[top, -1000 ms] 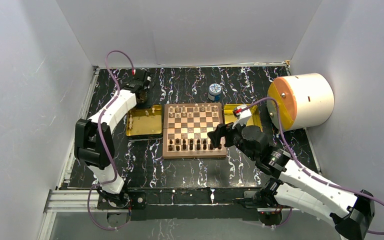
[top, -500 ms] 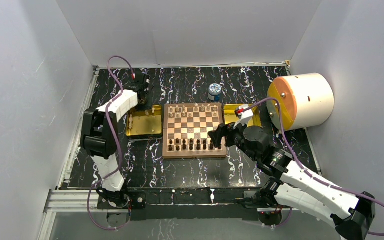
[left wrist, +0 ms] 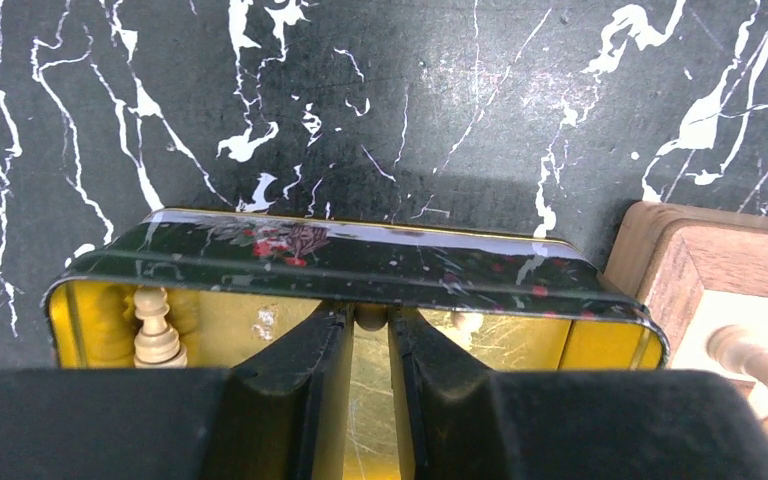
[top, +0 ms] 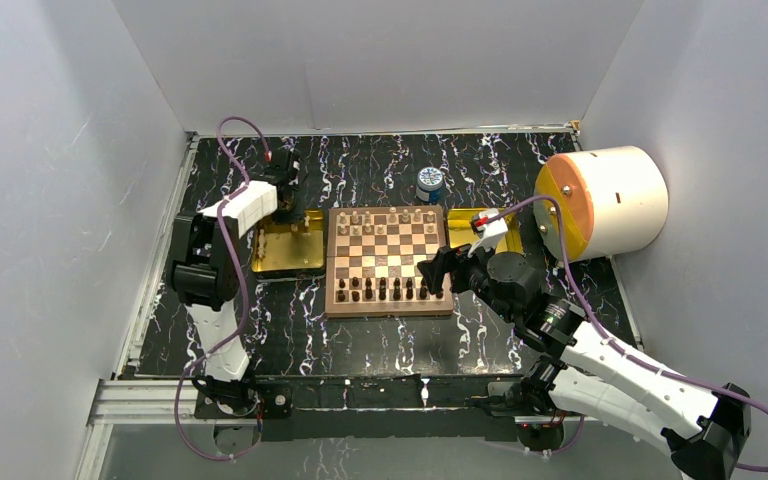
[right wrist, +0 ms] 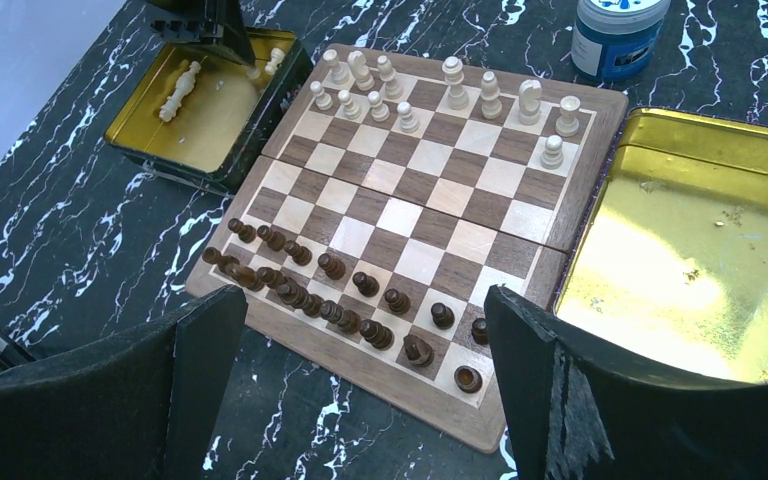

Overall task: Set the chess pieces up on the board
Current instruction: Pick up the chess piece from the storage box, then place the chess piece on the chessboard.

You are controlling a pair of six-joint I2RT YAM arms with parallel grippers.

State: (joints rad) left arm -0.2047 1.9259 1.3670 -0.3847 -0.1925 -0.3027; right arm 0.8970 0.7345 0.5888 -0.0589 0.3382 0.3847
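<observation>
Black-fingered, the left claw (left wrist: 370, 328) stands inside the left gold tray (left wrist: 360, 255), its jaws drawn almost together with the rounded top of a pale piece (left wrist: 370, 317) between the tips; it appears to be pinching that piece, though the contact itself is partly hidden. Further cream pieces lie loose in that tray: those at the left end (left wrist: 155, 325), in the right wrist view, are lying flat (right wrist: 180, 90). The right claw (right wrist: 365, 300) is spread wide and holds nothing, hanging above the near right corner of the board (right wrist: 400, 215). On the board, the chess pieces (right wrist: 455, 80) in cream fill most of the far rank, with one gap. The cream pawn rank has four at its left end and one near its right, with gaps between. The dark pieces (right wrist: 360, 285) appear fully ranked along the near two rows. The right gold tray (right wrist: 700, 150) shows no pieces. A blue jar (right wrist: 615, 35) stands beyond the board on the black marbled surface (left wrist: 460, 100). Assessment: well past halfway; the outstanding work is to move the tray's cream pieces onto the open far squares.
</observation>
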